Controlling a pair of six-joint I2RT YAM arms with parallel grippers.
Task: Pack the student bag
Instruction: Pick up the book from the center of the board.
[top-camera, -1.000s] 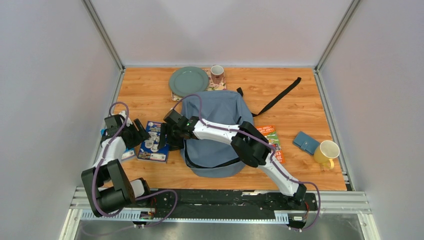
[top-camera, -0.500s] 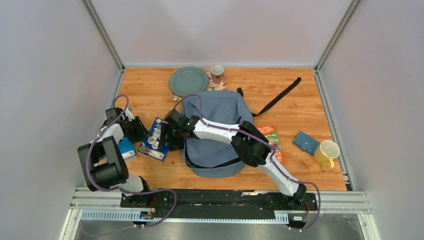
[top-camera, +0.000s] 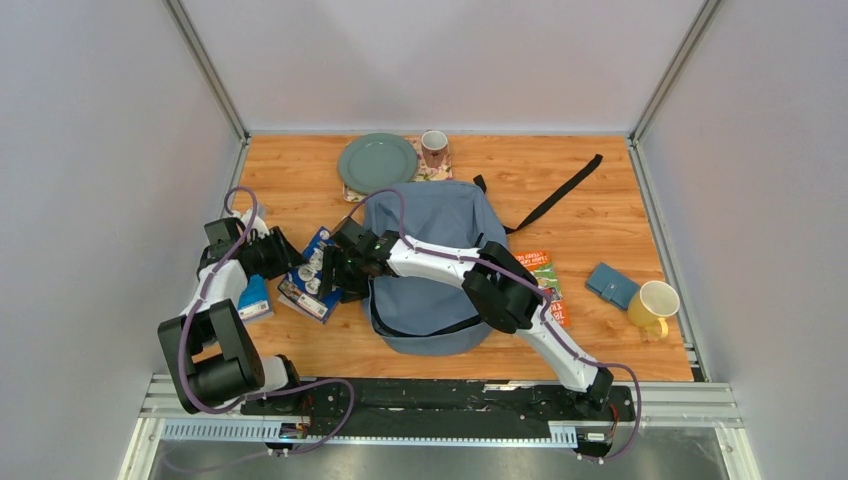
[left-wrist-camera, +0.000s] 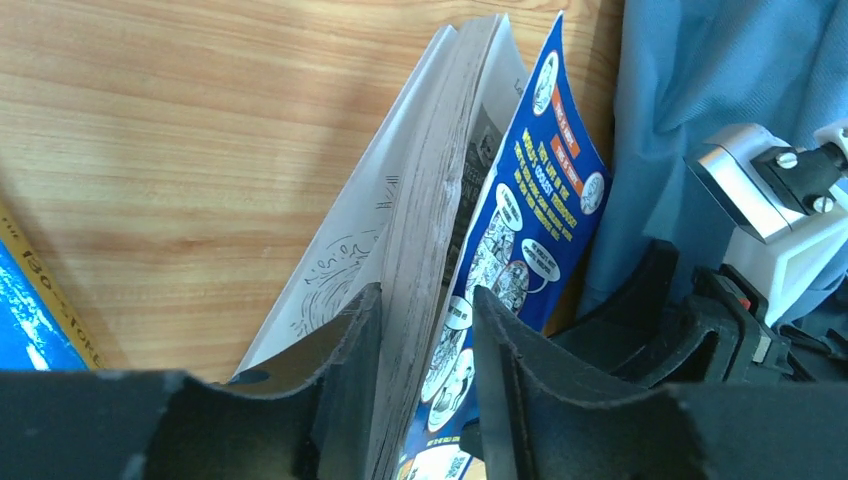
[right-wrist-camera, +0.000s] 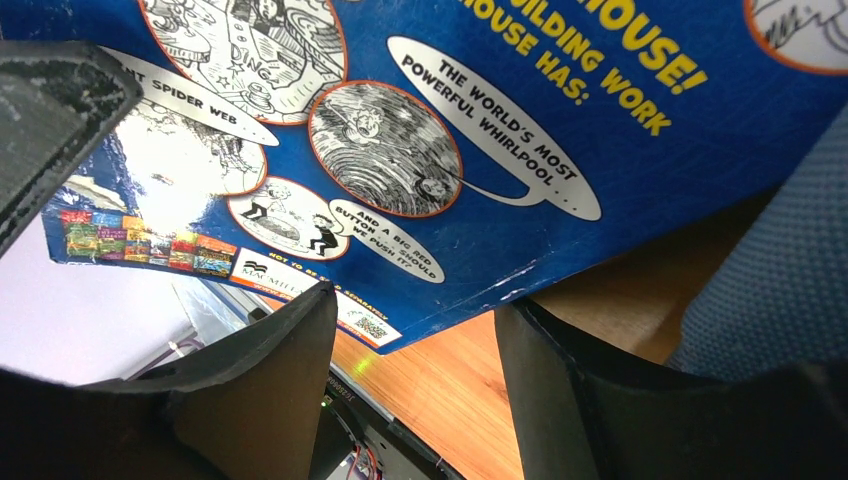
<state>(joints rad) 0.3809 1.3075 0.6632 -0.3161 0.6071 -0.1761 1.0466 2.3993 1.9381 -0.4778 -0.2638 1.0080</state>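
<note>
Nearest, the left gripper (left-wrist-camera: 422, 300) straddles the page block of the blue book (left-wrist-camera: 450, 180), tipped on edge, its long axis running away from the fingers. Just right, the right gripper (right-wrist-camera: 415, 300) gapes empty beside the student bag (top-camera: 430, 215), which lies flat on the middle of the wooden table (top-camera: 290, 180), pale walls (top-camera: 440, 60) beyond.

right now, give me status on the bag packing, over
Status: left gripper part open around blue book, tipped up. right gripper open beside the book. student bag flat on table, right arm lying across it.
</note>
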